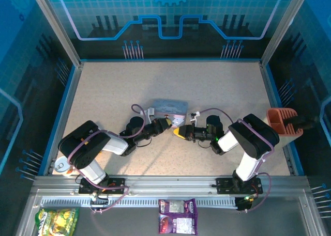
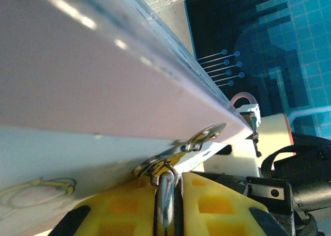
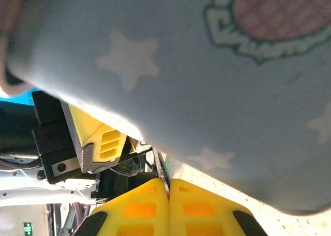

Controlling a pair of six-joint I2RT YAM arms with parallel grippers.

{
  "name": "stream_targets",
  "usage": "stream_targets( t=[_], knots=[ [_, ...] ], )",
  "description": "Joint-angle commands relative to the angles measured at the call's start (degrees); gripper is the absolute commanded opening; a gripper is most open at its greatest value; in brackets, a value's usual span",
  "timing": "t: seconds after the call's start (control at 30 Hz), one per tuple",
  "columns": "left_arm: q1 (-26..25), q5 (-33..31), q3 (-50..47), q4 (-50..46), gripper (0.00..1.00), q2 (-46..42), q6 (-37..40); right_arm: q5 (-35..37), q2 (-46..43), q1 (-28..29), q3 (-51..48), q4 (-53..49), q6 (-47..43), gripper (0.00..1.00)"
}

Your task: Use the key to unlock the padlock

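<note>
The padlock, its metal loop hooked at the clasp of the lilac tin, is clenched in the left fingers while the right fingers pinch the thin key; we judge the key not yet in the lock.

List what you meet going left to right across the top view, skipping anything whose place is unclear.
Green packet → left arm base → purple packet → right arm base → orange holder
</note>
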Motion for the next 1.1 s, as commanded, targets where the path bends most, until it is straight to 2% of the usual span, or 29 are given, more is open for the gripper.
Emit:
stream_targets(
  t=[0.0,1.07],
  knots=[
    [-4.16,8.76,0.89,5.72,0.03,-0.70,1.68,6.82,0.27,-1.79,2.49,6.48,1.77,0.00],
    [-8.65,7.60,0.68,9.64,0.02,0.44,1.57,13.88,-3.02,-1.82,2.24,3.71,1.90,0.00]
  ],
)
